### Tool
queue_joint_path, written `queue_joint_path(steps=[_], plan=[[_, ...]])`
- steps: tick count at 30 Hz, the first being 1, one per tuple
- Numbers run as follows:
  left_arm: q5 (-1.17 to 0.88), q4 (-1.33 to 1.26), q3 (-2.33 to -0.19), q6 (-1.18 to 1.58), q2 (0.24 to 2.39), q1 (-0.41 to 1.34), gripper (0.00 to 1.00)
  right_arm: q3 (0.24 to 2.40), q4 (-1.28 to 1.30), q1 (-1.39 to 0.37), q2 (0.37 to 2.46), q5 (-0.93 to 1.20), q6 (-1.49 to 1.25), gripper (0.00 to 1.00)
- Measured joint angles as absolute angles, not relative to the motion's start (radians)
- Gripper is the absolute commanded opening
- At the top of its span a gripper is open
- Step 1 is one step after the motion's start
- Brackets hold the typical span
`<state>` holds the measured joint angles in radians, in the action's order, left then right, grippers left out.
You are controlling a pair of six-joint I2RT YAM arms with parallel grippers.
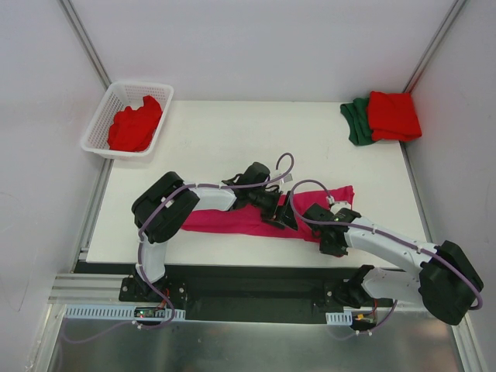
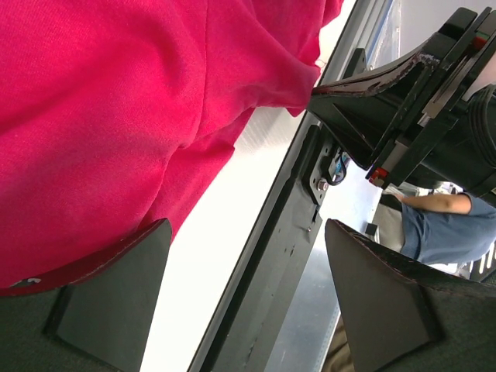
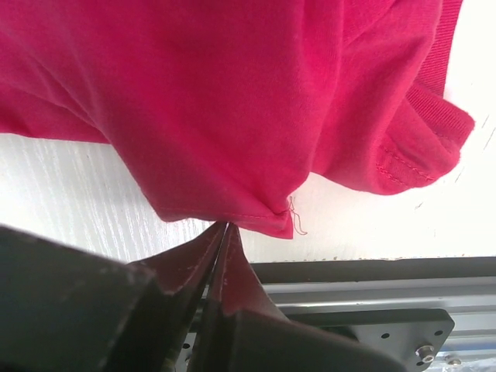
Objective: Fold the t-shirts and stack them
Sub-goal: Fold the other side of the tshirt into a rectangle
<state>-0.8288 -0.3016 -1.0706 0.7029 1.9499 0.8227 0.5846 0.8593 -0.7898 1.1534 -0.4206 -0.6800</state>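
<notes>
White tabletop (image 1: 232, 139) carried a pink shirt (image 1: 232, 221) spread along its near edge. Left pincer (image 1: 280, 215) stood wide open over that shirt's middle, holding nothing. Right pincer (image 3: 225, 227) was closed on the pink shirt's near hem. Beyond the pink shirt to the left, a loose red shirt (image 1: 133, 128) lay in a white basket (image 1: 99, 120). Beyond it to the right, a folded red shirt (image 1: 394, 115) rested on a green shirt (image 1: 356, 120).

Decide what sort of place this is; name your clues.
Probably a robotics lab test cell: a white table walled by plain panels, left arm and right arm bolted along its near edge, a magenta t-shirt laid out for folding.
</notes>
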Motion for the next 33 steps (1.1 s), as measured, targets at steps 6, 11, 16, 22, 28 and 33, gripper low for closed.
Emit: queue_joint_path(steps=[6,11,16,22,28,33], plan=[[-0.829,-0.302,-1.069,0.703,1.950,0.823,0.80,0.591,0.896,-0.791,1.131,-0.445,-0.691,0.48],[-0.830,-0.302,-1.069,0.703,1.950,0.823,0.79,0.639,0.928,-0.791,1.119,-0.485,-0.689,0.49],[-0.830,-0.302,-1.069,0.702,1.950,0.823,0.79,0.662,0.910,-0.791,1.179,-0.495,-0.676,0.50],[-0.830,-0.302,-1.069,0.702,1.950,0.818,0.79,0.662,0.855,-0.791,1.245,-0.472,-0.664,0.40],[-0.830,-0.302,-1.069,0.702,1.950,0.812,0.79,0.662,0.818,-0.791,1.254,-0.452,-0.647,0.04],[-0.830,-0.302,-1.069,0.702,1.950,0.810,0.79,0.655,0.808,-0.791,1.254,-0.441,-0.649,0.01]])
